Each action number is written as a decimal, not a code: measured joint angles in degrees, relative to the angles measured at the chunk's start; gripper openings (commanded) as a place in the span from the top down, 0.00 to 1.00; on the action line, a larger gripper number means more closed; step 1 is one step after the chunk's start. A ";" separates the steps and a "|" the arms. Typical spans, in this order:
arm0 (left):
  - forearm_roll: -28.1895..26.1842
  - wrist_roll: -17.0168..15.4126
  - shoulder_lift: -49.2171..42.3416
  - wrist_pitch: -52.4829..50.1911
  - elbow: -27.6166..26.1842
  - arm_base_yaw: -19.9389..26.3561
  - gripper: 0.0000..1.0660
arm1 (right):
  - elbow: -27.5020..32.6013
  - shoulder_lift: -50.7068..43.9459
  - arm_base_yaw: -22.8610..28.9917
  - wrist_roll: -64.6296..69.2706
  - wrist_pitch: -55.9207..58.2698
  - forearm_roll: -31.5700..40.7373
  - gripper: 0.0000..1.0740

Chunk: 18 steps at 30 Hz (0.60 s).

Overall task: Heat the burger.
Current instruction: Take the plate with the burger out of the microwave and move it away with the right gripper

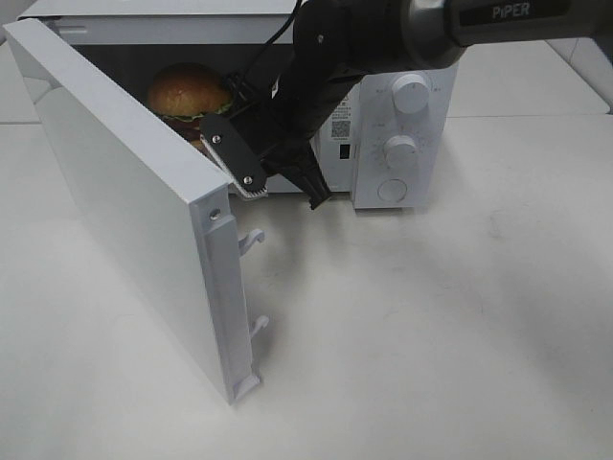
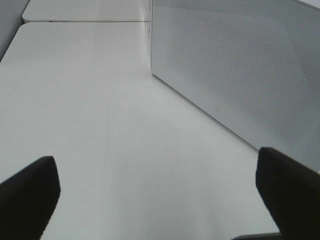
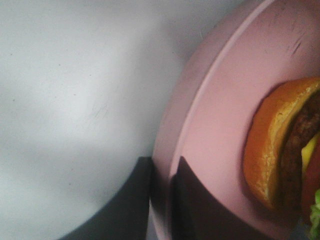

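Although the door has not yet been closed, the burger (image 1: 188,93) is already seen inside the microwave (image 1: 402,134) cavity, resting on a pink plate (image 3: 220,135) (the plate shows only in the right wrist view). The plate's rim is pinched between the narrowly set fingers of the right gripper (image 3: 161,200), so the plate has not been let go. The microwave door (image 1: 124,201) stands swung wide. The left gripper (image 2: 155,192) is held wide apart and empty beside the microwave's perforated door. By this judgement, loading is nearly done; release, withdrawal, door closing and setting the dials (image 1: 412,94) remain.
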 measured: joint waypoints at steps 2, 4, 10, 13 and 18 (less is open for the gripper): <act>0.00 0.00 0.00 0.00 0.00 0.00 0.06 | 1.32 -1.20 -0.46 -0.46 0.00 0.63 1.00; 0.00 0.00 0.00 0.00 0.00 0.00 0.06 | 2.01 -1.72 -0.69 -0.97 -0.11 0.92 1.00; 0.00 0.00 0.00 0.00 0.00 0.00 0.06 | 6.88 -5.96 -1.60 -4.81 -0.80 3.32 1.00; 0.00 0.00 0.00 0.00 0.00 0.00 0.06 | 9.17 -7.68 -2.12 -6.59 -0.80 4.35 1.00; 0.00 0.00 0.00 0.00 0.00 0.00 0.06 | 13.24 -10.89 -2.75 -8.37 -1.03 4.87 1.00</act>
